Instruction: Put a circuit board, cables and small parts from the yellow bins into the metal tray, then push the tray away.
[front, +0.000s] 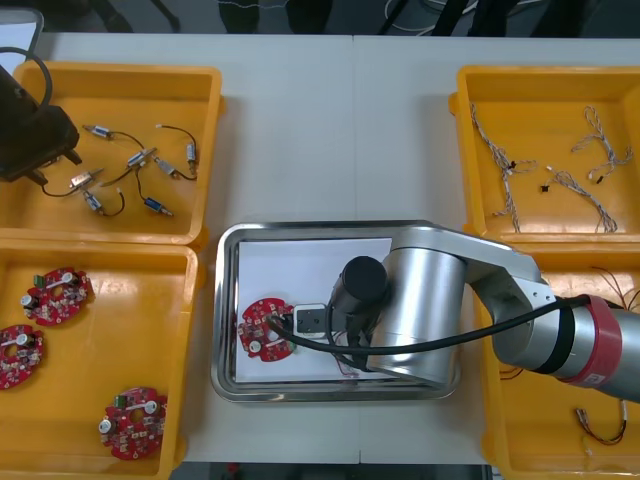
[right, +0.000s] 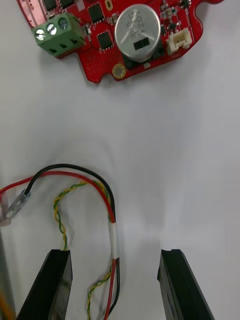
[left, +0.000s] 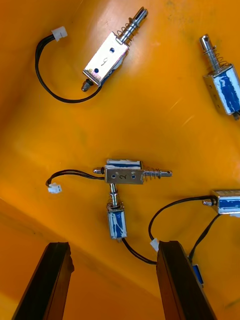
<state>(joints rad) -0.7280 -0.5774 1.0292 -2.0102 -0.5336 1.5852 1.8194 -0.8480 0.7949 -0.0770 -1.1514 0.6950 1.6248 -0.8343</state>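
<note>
The light table (front: 330, 120) carries the metal tray (front: 222, 300). Left of the tray stand two yellow bins, the far left bin (front: 110, 72) and near left bin (front: 188, 330). Right of the tray are the far right bin (front: 466, 150) and near right bin (front: 492, 430).

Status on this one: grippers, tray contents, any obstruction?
Right gripper open over metal tray, red and yellow cable lying between its fingers. Circuit board in tray. Left gripper open above small metal parts in far left yellow bin. Nothing blocking.

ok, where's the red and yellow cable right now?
In the metal tray, on its white inside, lying between the open fingers of the right gripper, beside the red circuit board. Left gripper is over the far left yellow bin.
</note>
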